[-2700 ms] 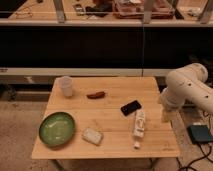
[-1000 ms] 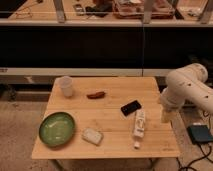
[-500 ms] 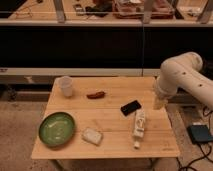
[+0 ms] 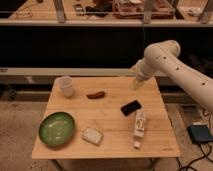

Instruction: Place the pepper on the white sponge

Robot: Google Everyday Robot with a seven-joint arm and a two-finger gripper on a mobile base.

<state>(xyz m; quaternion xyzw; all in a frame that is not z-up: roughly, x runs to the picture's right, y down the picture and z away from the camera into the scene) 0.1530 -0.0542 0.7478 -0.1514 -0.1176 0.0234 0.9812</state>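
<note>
The pepper [image 4: 96, 94], small, dark reddish-brown and slightly curved, lies on the wooden table [image 4: 107, 117] toward the back, right of the white cup. The white sponge [image 4: 92, 135], an off-white rounded block, lies near the front, right of the green plate. My gripper [image 4: 135, 85] hangs from the white arm [image 4: 165, 57] over the table's back right part, well right of the pepper and apart from it. It holds nothing that I can see.
A white cup [image 4: 65, 85] stands at the back left. A green plate [image 4: 57, 128] sits at the front left. A black phone-like object [image 4: 131, 107] and a long white bottle [image 4: 138, 127] lie at the right. A dark shelf unit stands behind the table.
The arm has swung from beside the table's right edge leftward and inward over the back right of the table. The things on the table have not moved.
</note>
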